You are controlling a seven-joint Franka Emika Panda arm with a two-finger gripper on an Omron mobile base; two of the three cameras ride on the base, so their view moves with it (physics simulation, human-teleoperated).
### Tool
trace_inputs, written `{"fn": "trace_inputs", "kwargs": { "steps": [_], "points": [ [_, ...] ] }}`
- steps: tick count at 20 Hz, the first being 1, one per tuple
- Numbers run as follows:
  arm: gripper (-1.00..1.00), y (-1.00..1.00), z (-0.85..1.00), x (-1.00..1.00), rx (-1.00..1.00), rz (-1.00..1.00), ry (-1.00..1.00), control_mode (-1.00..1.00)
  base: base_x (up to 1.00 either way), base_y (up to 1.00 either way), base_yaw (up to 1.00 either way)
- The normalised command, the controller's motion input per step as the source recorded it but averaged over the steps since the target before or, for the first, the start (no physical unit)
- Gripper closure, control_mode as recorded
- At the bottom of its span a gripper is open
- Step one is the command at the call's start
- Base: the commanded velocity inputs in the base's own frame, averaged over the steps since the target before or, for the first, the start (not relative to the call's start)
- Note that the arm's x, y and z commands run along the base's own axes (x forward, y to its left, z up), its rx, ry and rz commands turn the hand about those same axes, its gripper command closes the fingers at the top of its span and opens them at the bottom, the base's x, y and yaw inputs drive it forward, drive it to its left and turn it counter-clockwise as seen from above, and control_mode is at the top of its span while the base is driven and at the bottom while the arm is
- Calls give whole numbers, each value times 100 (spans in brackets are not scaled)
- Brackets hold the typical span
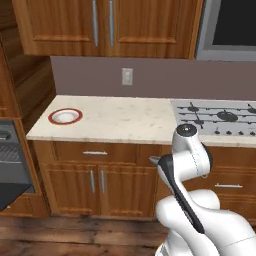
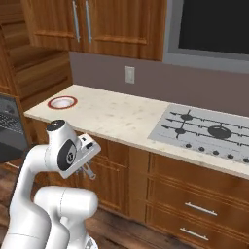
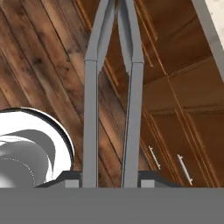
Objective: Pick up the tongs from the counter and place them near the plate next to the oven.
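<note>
In the hand view the tongs [image 3: 90, 113] run up from between my fingertips as two long grey arms that meet near the top, over the wood floor and cabinet fronts. My gripper [image 3: 111, 179] is shut on them. From the base views, the hand [image 1: 156, 161] hangs in front of the lower cabinets, below the worktop edge, and a short grey bit of the tongs [image 2: 90, 171] sticks out under it. The red-rimmed plate [image 1: 65, 116] [image 2: 62, 102] lies at the left end of a beige worktop [image 1: 125, 122]. The oven [image 1: 11, 155] stands just left of it. The island counter is out of view.
A steel cooktop [image 1: 220, 116] [image 2: 206, 129] takes up the right part of the worktop. A wall outlet [image 1: 127, 76] sits up to the left of it, with wood wall cabinets [image 1: 105, 25] overhead. Drawers and doors with steel handles [image 1: 95, 152] line the front below.
</note>
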Motion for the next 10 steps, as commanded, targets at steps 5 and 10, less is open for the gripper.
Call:
{"fn": "trace_inputs", "kwargs": {
  "steps": [5, 10],
  "points": [
    [100, 0, 0, 0, 0, 0, 0, 100, 49, 79, -34],
    [100, 0, 0, 0, 0, 0, 0, 100, 55, 67, -29]
  ]
}}
